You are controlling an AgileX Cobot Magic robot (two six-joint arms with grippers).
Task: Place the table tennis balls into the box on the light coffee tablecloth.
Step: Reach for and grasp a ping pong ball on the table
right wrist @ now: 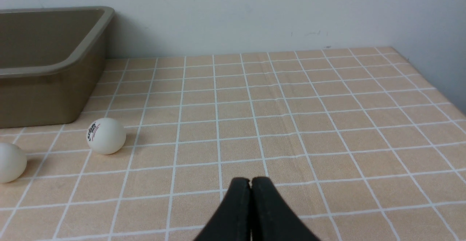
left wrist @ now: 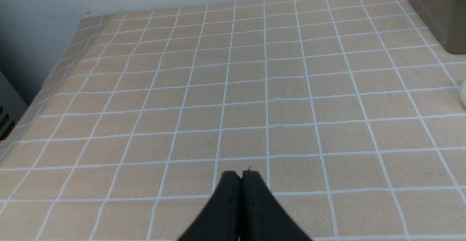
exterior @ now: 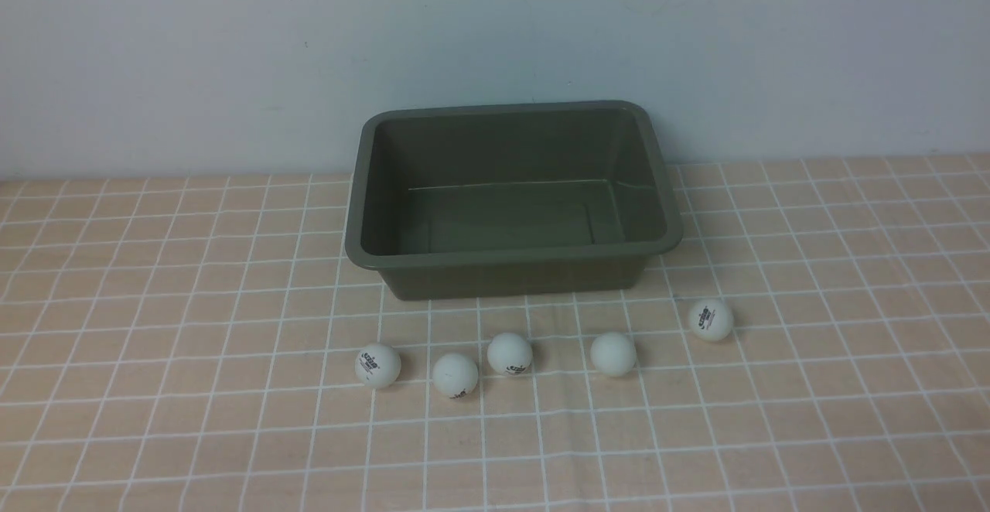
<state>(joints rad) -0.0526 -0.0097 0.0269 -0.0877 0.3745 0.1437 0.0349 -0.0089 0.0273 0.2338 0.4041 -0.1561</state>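
Observation:
The olive-green box (exterior: 363, 253) stands empty at the back middle of the light coffee tablecloth (exterior: 155, 388). Several white table tennis balls lie in a row in front of it, from the leftmost ball (exterior: 377, 364) to the rightmost ball (exterior: 711, 319). Neither arm shows in the front view. My left gripper (left wrist: 241, 175) is shut and empty over bare cloth; the box corner (left wrist: 433, 19) is far off. My right gripper (right wrist: 250, 181) is shut and empty; a logo ball (right wrist: 106, 135), another ball (right wrist: 11, 162) and the box (right wrist: 47, 91) lie away from it.
A pale wall (exterior: 495, 32) rises right behind the box. The cloth's left edge (left wrist: 62, 57) and right edge (right wrist: 429, 77) show in the wrist views. Bare cloth lies on both sides of the box and in front of the balls.

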